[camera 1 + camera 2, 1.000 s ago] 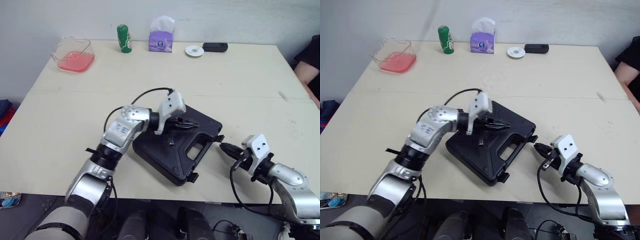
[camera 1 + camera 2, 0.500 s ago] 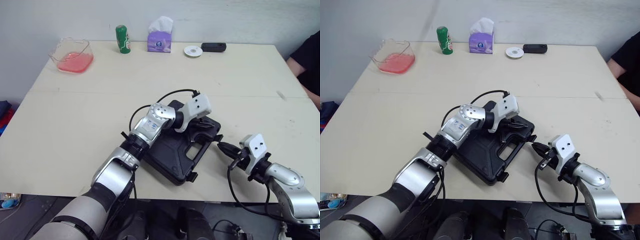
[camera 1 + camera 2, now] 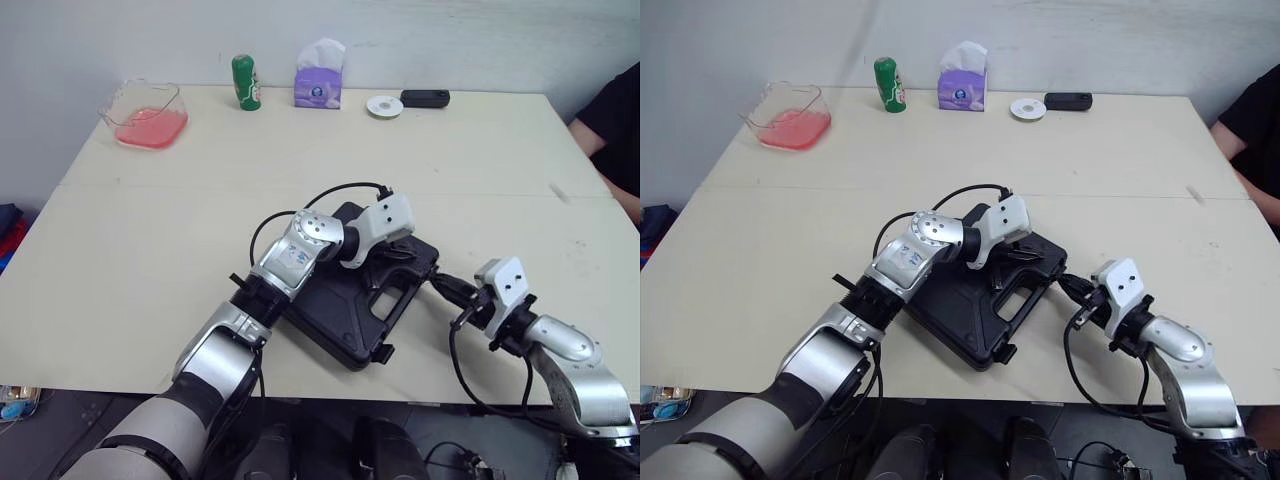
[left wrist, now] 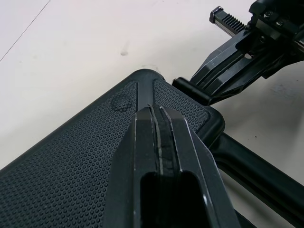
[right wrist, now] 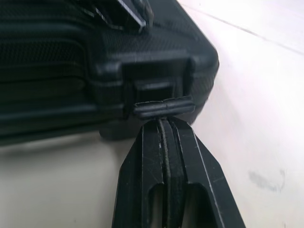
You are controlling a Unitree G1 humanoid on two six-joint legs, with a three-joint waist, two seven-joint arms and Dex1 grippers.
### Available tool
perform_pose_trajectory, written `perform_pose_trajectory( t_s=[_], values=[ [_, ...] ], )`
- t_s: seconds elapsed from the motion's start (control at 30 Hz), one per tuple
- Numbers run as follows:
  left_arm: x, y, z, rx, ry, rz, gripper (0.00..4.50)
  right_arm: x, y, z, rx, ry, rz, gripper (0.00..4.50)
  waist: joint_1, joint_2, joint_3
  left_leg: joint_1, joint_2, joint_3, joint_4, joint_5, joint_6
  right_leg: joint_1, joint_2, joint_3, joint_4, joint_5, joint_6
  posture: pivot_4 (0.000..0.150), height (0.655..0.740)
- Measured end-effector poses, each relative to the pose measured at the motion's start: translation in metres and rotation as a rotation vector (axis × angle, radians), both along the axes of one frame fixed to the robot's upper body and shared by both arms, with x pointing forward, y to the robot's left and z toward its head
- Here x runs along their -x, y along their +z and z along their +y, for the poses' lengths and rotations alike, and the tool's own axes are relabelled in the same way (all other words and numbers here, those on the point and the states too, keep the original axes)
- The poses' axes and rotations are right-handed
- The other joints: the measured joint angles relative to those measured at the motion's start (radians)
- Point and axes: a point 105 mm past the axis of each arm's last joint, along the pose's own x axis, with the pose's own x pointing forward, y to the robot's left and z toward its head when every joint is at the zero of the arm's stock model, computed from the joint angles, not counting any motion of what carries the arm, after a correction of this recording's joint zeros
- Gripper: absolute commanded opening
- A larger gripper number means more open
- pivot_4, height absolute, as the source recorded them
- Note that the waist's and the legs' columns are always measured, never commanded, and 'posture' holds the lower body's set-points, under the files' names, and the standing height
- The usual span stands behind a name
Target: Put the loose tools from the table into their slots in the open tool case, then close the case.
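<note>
The black tool case (image 3: pixel 335 305) lies shut on the table's near middle, its handle toward the front right. My left gripper (image 4: pixel 153 110) is shut, and its tip rests on the textured lid near the case's right corner (image 3: pixel 398 254). My right gripper (image 5: pixel 164 119) is shut too, with nothing between its fingers. Its tip touches the loose latch (image 5: pixel 163 107) that hangs off the case's right side (image 3: pixel 441 284). The left wrist view also catches the right gripper (image 4: pixel 237 71) pointing at that latch (image 4: pixel 192 90).
Along the far edge stand a clear tub of pink stuff (image 3: pixel 147 110), a green can (image 3: pixel 243 79), a purple tissue box (image 3: pixel 318 76), a white disc (image 3: pixel 384 105) and a black device (image 3: pixel 425 97). A person's dark sleeve (image 3: pixel 612 115) shows at the right edge.
My left gripper has come down onto the lid near the right corner. My right gripper has moved left, up to the case's side latch.
</note>
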Motion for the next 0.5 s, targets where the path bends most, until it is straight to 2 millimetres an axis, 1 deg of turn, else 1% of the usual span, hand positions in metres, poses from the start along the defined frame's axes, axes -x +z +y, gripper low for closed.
perform_pose_trajectory(
  t_s=[0.5],
  values=[
    [-0.0008, -0.0045, 0.0033, -0.003, 0.013, 0.02, 0.05, -0.0071, 0.0062, 0.008, 0.018, 0.037, 0.048, 0.0, -0.018, -0.001, -0.001, 0.001, 0.001, 0.001, 0.0, 0.0, -0.001, 0.0, -0.001, 0.002, 0.002, 0.0, -0.001, 0.15, 0.74]
  ],
)
